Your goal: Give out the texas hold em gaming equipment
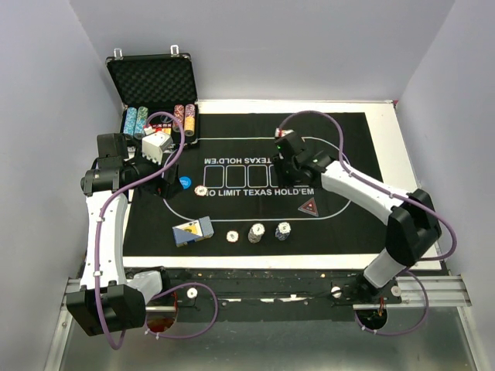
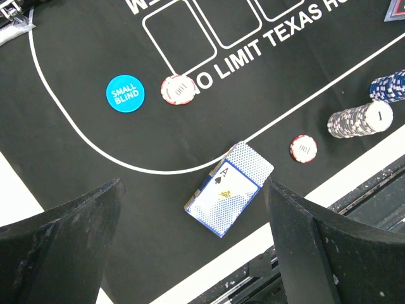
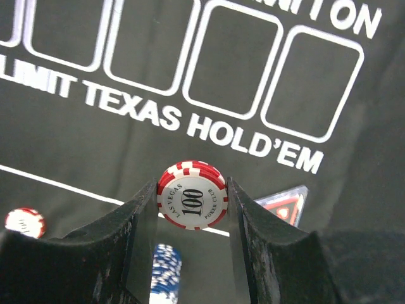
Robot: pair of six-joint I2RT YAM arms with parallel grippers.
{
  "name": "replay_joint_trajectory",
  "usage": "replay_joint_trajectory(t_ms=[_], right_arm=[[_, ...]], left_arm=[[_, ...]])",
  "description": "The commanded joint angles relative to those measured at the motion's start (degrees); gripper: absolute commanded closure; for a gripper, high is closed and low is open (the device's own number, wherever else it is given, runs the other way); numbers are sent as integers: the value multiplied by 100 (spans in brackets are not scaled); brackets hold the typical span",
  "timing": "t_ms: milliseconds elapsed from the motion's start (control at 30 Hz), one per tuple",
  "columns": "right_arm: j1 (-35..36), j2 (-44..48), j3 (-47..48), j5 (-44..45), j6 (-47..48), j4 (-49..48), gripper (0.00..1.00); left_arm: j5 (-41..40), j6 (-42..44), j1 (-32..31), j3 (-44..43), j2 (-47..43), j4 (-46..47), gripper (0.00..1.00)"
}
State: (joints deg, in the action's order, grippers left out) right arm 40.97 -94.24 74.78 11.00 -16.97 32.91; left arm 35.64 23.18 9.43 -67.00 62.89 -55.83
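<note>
1. The white counter (image 1: 406, 166) shows only as a border around the black mat (image 1: 348, 147). The arm bases hide only parts of its near edge.
2. The mat bears the white print "NO LIMIT TEXAS HOLD'EM" and a row of card outlines. Both wrist views cut the lettering off.
3. The case (image 1: 151, 77) stands open at the far left corner with its lid upright. The left wrist covers part of the chip rows (image 1: 138, 120) inside it.
4. The left fingers (image 2: 69, 247) stand wide apart above the mat's near left part, holding and touching nothing.
5. The right fingers (image 3: 130, 240) are clamped on the red-and-white chip (image 3: 192, 194), which is marked "100". It is held flat above the middle of the mat. In the top view these fingers are too small to make out.
6. The card pack (image 2: 229, 189) lies flat on the mat's near left part, across the white oval line. It is blue-patterned and shows an ace of spades.
7. Two chip stacks stand just beside each other, right of the pack: a grey-white one (image 2: 359, 119) and a blue-white one (image 2: 389, 85). In the right wrist view the blue one is only a blur below the fingers.
8. The blue button (image 2: 124, 93), reading "SMALL BLIND", lies flat inside the oval at the left.
9. The dark red triangular marker (image 3: 283, 206) lies below the end of the print, partly hidden by a right finger.
10. Two single chips lie flat. One (image 2: 178, 88) is just beside the button. The other (image 2: 304, 149) is between the pack and the stacks.
</note>
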Motion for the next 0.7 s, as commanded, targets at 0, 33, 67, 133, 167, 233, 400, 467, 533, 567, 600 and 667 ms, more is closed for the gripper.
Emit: replay_joint_trajectory(t_ms=[0, 33, 67, 133, 167, 233, 400, 467, 533, 567, 600, 667], right_arm=[[-466, 239, -727, 210, -289, 261, 61], [-633, 326, -928, 192, -341, 199, 61], [-765, 405, -1087, 174, -420, 164, 61], [-1002, 581, -1421, 174, -578, 93, 62], [-1099, 669, -1536, 217, -657, 67, 62], [-1354, 818, -1773, 262, -772, 41, 61], [-1987, 1030, -2187, 341, -948, -65, 61], [-2084, 986, -2275, 254, -975, -153, 61], [-2102, 829, -2293, 279, -1018, -170, 61], [-2102, 758, -2319, 297, -1019, -205, 60], [-2111, 697, -2345, 332, -1027, -240, 59], [-2128, 591, -2415, 358, -1054, -346, 56]], left_arm=[[119, 82, 59, -94, -58, -50, 1], [136, 90, 50, -102, -40, -50, 1], [145, 90, 50, -111, -40, -59, 1], [137, 99, 50, -129, -40, -68, 1], [136, 108, 50, -138, -40, -85, 1], [137, 117, 50, -146, -40, -86, 1], [145, 125, 59, -146, 4, -94, 1], [163, 125, 50, -155, 4, -103, 1], [172, 125, 50, -146, 4, -94, 1], [180, 125, 50, -138, 4, -103, 1], [180, 125, 59, -138, -5, -103, 1], [180, 152, 59, -120, -14, -112, 1]])
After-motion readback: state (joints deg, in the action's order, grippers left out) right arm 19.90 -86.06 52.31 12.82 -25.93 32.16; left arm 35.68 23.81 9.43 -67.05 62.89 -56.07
